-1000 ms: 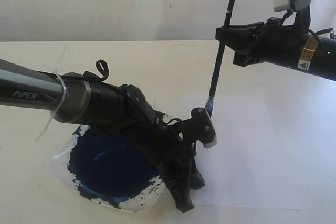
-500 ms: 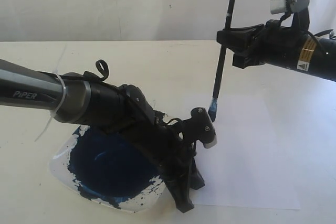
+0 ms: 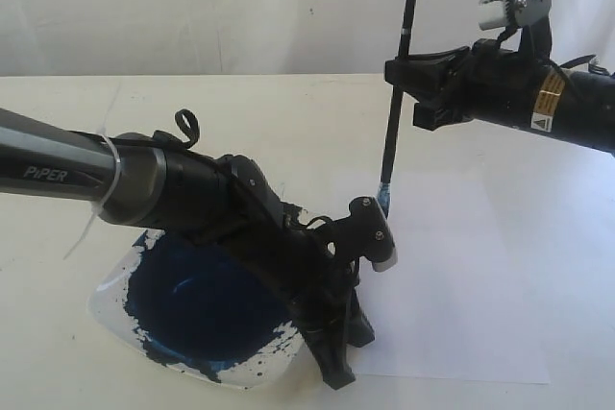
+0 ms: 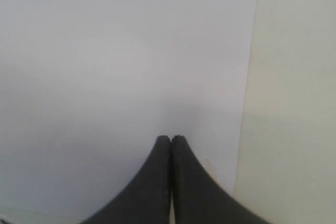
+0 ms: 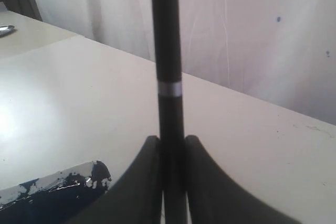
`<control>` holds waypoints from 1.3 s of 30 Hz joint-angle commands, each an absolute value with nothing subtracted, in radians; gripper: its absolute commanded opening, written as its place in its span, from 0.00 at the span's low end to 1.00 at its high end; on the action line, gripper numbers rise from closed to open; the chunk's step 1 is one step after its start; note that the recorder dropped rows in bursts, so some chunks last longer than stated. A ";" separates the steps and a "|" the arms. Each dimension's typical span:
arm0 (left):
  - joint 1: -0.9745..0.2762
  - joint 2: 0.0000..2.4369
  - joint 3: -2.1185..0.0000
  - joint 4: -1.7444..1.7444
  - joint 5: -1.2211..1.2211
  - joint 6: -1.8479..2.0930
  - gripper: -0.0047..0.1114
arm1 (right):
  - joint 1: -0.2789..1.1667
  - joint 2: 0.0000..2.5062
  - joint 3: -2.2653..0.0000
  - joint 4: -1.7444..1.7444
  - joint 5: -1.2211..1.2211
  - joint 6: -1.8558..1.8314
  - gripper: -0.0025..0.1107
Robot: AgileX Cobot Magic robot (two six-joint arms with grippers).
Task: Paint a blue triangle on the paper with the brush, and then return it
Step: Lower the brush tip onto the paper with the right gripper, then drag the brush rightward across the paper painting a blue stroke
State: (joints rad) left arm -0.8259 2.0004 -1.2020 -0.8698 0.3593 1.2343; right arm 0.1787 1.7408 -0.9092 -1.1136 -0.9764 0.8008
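My right gripper (image 3: 405,72) is shut on the black handle of the brush (image 3: 394,112) and holds it nearly upright. Its blue-stained tip (image 3: 384,197) hangs over the far-left part of the white paper (image 3: 461,276), just behind the left arm's wrist. Whether the tip touches the sheet I cannot tell. In the right wrist view the handle (image 5: 169,51) stands between the fingers (image 5: 142,182). My left gripper (image 3: 336,376) is shut and empty, its tips (image 4: 170,139) pressed on the paper (image 4: 105,51) near the sheet's edge. The paper that shows is blank; the blue triangle is not painted yet.
A clear plate (image 3: 110,309) with a dark blue paint pool (image 3: 202,304) lies under the left arm, beside the paper's left edge; its corner (image 5: 31,195) shows in the right wrist view. Cream tabletop (image 3: 288,112) surrounds the sheet, with a pale wall behind.
The right gripper has shifted a little to the left with the brush, and the tip has bobbed slightly. The left arm has not moved.
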 commanded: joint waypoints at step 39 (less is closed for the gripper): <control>-0.831 2.008 -1.201 -0.879 0.386 1.236 0.04 | -0.011 1.651 -0.906 -1.130 -0.972 0.762 0.02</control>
